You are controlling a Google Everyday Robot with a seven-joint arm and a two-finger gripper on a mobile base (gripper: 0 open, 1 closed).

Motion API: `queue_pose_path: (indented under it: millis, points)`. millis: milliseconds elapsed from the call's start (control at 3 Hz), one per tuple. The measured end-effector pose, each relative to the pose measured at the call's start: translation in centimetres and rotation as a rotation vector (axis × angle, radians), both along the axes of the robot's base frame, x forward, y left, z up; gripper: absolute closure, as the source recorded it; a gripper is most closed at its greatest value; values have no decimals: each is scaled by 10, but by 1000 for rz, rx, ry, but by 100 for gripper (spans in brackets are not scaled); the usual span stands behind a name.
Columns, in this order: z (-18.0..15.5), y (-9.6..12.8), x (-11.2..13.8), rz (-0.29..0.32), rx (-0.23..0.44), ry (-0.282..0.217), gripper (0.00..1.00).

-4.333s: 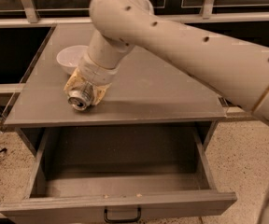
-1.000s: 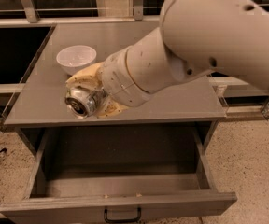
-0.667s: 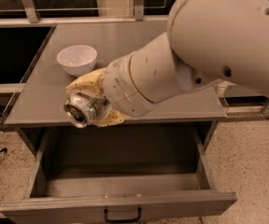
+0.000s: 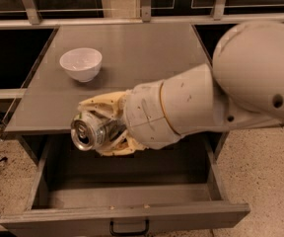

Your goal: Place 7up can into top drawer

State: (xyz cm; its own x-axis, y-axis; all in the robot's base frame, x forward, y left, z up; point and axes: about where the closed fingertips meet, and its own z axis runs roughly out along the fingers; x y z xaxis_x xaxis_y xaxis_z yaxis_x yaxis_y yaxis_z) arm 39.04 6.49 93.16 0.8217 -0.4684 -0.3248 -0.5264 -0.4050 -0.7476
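One can: the can (image 4: pixel 88 131) is up in the air, lying on its side with its top end towards the camera, right at the table's front edge near the front-left corner.
Claw: the claw (image 4: pixel 100 127) is clamped around the can's body, one finger over it and one under, jaws narrow.
Drawer: the drawer (image 4: pixel 127 195) is pulled wide open below the front edge and nothing shows inside it. Its handle (image 4: pixel 128 228) is low on the front panel.
Table: the table (image 4: pixel 147 53) carries only a white bowl (image 4: pixel 81 63), back towards the left edge and well apart from the can.
Weight: light, I'd say, so it's no strain for the arm.
Walls: thin metal, likely to crumple, so a firm squeeze is out.
Surface: smooth and probably slippery, and being round it may roll once set down.
Hold: across the middle of the body, as it is now, looks the best place. The rims are stiffer but give less to grip.
Release: best done low over the drawer floor, so the can doesn't bounce or roll.
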Motion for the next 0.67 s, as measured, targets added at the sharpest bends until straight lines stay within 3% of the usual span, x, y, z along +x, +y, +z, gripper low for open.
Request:
queue_pose_path:
  millis: [333, 667]
  points:
    - [-9, 2, -11, -35, 130, 156, 100]
    - [-20, 4, -20, -66, 216, 277, 100]
